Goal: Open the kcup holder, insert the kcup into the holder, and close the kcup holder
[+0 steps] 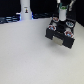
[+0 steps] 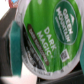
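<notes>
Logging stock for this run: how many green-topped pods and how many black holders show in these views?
green-topped kcup: 1
black kcup holder: 1
Total: 2

In the wrist view the white kcup with its round green foil lid (image 2: 50, 37) fills the picture, cut off at its edges, partly hiding the jaws. In the exterior view the black boxy kcup holder (image 1: 61, 34) is blurred, its pods too small to distinguish.
</notes>
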Motion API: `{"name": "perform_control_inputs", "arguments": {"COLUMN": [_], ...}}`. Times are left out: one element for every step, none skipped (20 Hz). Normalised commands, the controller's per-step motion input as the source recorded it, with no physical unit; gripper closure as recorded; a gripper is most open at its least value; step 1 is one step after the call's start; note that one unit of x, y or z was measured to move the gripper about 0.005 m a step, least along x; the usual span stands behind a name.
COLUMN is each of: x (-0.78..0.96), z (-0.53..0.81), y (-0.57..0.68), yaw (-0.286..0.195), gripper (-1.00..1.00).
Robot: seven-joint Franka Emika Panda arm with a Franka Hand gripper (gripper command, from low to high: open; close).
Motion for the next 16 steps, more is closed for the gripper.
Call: {"name": "perform_control_inputs", "arguments": {"x": [0.09,0.09,0.09,0.09,0.09,0.09,0.06,0.04,0.0,0.0,0.0,0.0,0.03,0.05,0.13,0.17], "z": [-0.08,-0.11,-0.13,-0.16,-0.19,-0.21,-0.24,-0.22,-0.27,-0.22,-0.23,-0.16,-0.13,-0.08,-0.02,-0.02], "y": [0.51,0.5,0.5,0.49,0.42,0.3,0.17,0.0,0.0,-0.05,-0.15,-0.15,-0.18,-0.14,-0.1,-0.01], "yaw": [0.095,0.094,0.094,0.094,0.096,0.086,0.058,0.035,0.0,0.0,0.0,-0.013,-0.026,-0.055,-0.069,-0.08], "gripper": [1.0,1.0,1.0,1.0,1.0,1.0,1.0,1.0,1.0,1.0,1.0,1.0,1.0,1.0,1.0,1.0]}}
